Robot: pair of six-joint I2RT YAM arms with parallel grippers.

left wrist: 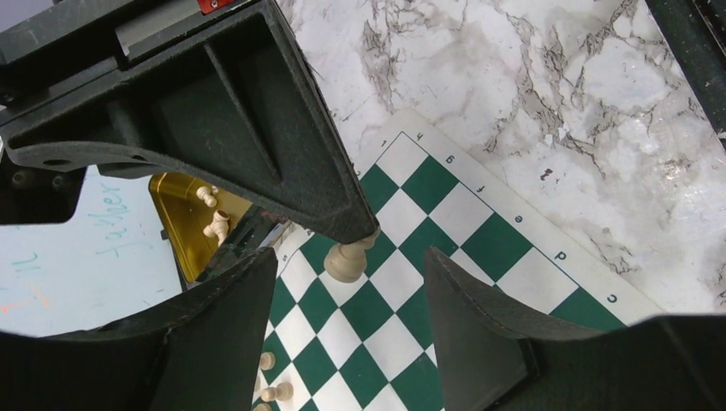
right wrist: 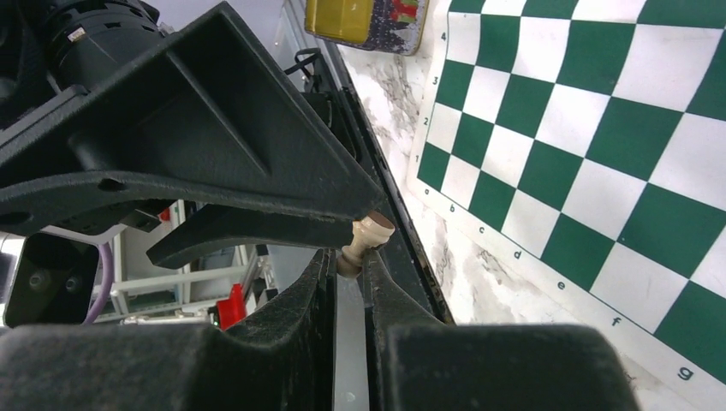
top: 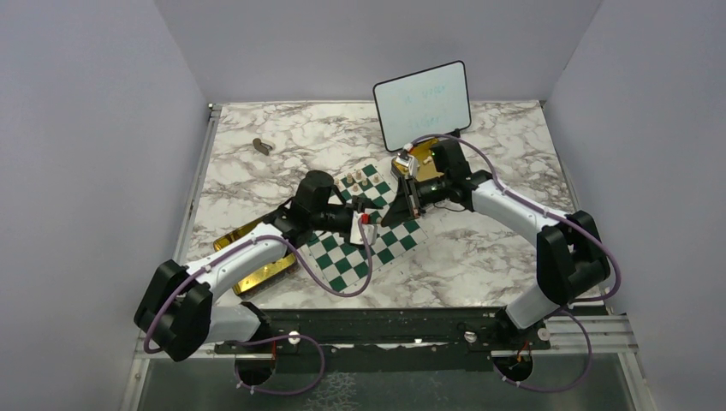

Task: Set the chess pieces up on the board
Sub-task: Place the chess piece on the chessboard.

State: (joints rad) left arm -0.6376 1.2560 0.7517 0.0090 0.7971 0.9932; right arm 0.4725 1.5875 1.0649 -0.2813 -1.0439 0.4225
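My right gripper (right wrist: 349,261) pinches a pale beige wooden chess piece (right wrist: 368,235), slim-necked with a round flat end, by the green-and-white board (right wrist: 599,128); my left gripper (left wrist: 349,300) gapes empty.

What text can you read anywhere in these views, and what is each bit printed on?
"a b c d e f g": letters along the white border of the board, right wrist view.
"1 2 3 4": numbers along that border's adjoining edge, same view.
"c d e f g": the same border, left wrist view.
Handwriting on the whiteboard: faint and only partly legible, one word looking like "father", left wrist view.
Lid of the gold tin: nothing legible.
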